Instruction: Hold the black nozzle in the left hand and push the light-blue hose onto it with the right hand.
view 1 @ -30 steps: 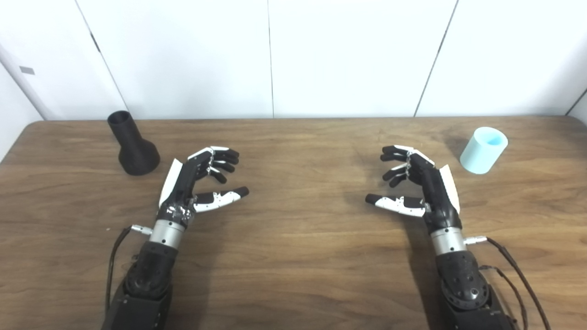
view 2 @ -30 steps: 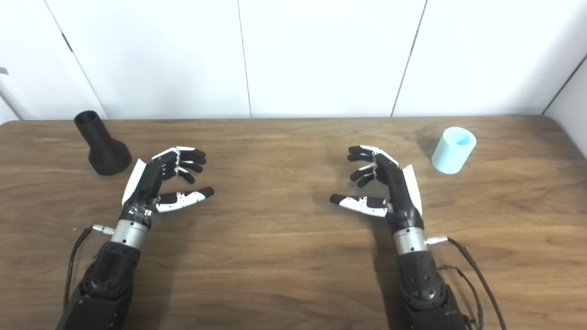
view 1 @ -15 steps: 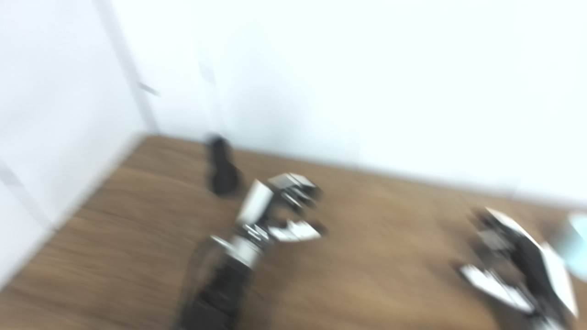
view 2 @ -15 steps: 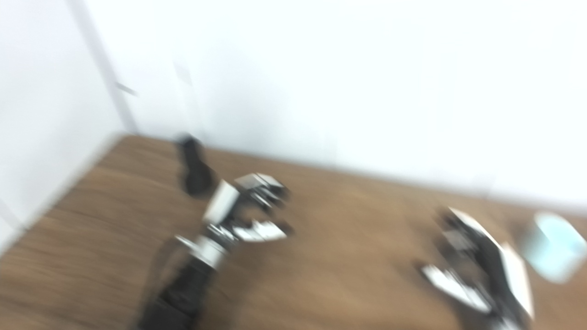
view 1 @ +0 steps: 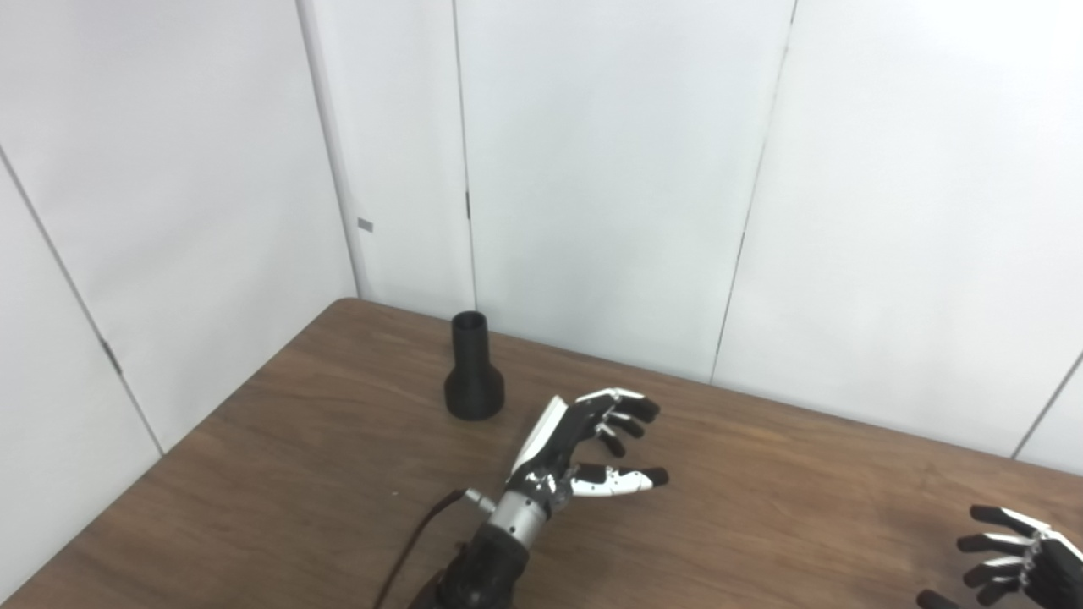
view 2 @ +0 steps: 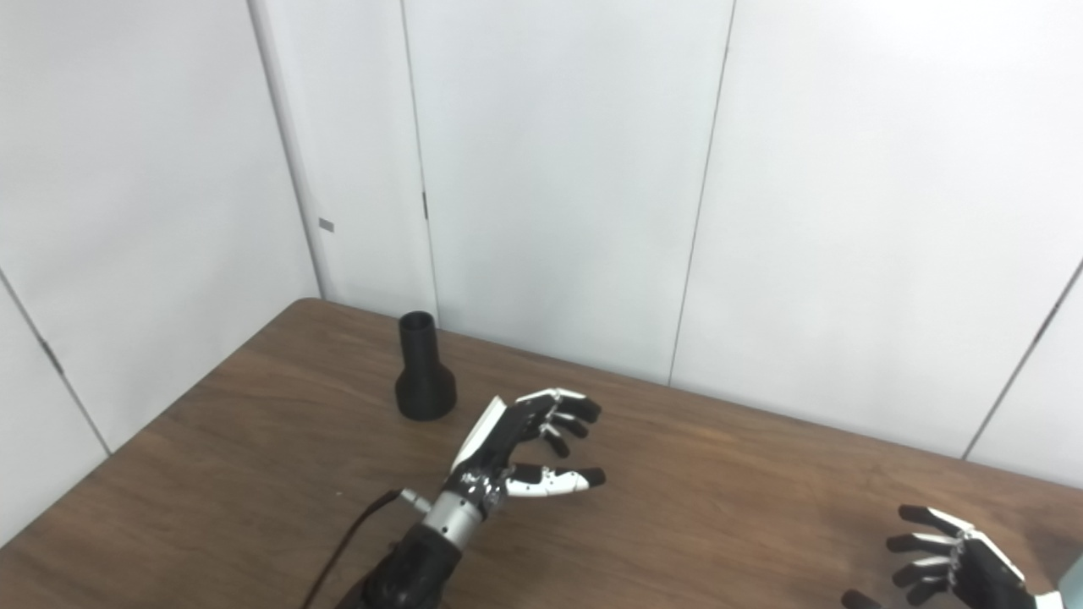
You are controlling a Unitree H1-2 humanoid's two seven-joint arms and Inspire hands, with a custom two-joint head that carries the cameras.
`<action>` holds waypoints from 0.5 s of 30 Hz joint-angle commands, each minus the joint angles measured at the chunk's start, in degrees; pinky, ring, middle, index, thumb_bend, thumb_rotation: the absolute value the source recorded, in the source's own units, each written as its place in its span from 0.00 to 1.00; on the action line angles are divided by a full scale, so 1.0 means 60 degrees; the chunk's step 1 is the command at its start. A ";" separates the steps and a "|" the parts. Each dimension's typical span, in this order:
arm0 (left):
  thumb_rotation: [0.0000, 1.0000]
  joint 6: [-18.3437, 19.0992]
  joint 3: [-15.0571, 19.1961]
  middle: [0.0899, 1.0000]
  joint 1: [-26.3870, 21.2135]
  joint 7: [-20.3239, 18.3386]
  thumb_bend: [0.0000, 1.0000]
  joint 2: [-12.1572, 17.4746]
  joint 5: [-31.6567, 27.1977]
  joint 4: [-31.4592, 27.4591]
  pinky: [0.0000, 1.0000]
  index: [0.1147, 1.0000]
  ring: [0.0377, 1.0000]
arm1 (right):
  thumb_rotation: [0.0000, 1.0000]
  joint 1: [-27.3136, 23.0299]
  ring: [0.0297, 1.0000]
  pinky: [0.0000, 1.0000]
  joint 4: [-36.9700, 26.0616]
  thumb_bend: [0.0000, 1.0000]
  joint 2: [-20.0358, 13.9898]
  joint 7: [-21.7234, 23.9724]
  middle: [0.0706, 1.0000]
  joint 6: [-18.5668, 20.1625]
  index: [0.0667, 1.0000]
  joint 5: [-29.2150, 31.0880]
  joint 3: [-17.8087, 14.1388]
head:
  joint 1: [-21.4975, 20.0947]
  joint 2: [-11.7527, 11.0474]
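The black nozzle (view 1: 472, 372) stands upright on its wide base near the far left corner of the wooden table (view 1: 279, 474). My left hand (view 1: 584, 448) is open and empty, a short way to the right of the nozzle and nearer to me, not touching it. My right hand (view 1: 1015, 558) is open and empty at the bottom right edge of the picture, partly cut off. Of the light-blue hose, only a sliver (view 2: 1073, 575) shows at the right edge of the right eye view.
White wall panels (view 1: 592, 169) rise behind the table and along its left side. The table's left edge (view 1: 161, 457) runs diagonally. A cable (view 1: 415, 541) trails from my left wrist.
The camera has swung left and up, so the whole picture has shifted. The hose has left the view almost fully. Both hands stay open with the same pose.
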 commanded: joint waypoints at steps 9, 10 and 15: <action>0.11 0.1029 0.1474 0.63 0.1586 0.0194 0.72 0.0808 -0.0290 -0.2450 0.52 0.62 0.58 | 0.00 0.0054 0.40 0.30 -0.0126 0.62 0.0086 0.0031 0.54 0.0032 0.64 0.0092 0.0020 | 0.0160 0.0063; 0.11 0.1065 0.1580 0.63 0.1625 0.0196 0.72 0.0818 -0.0335 -0.2558 0.51 0.61 0.58 | 0.00 0.0039 0.40 0.30 -0.0115 0.62 0.0081 0.0040 0.54 0.0018 0.64 0.0088 0.0024 | 0.0160 0.0063; 0.12 0.1120 0.2319 0.61 0.1872 0.0575 0.71 0.1046 -0.0397 -0.3036 0.49 0.61 0.56 | 0.00 -0.0016 0.40 0.30 -0.0153 0.61 0.0120 0.0058 0.56 0.0049 0.64 0.0064 0.0071 | 0.0192 0.0071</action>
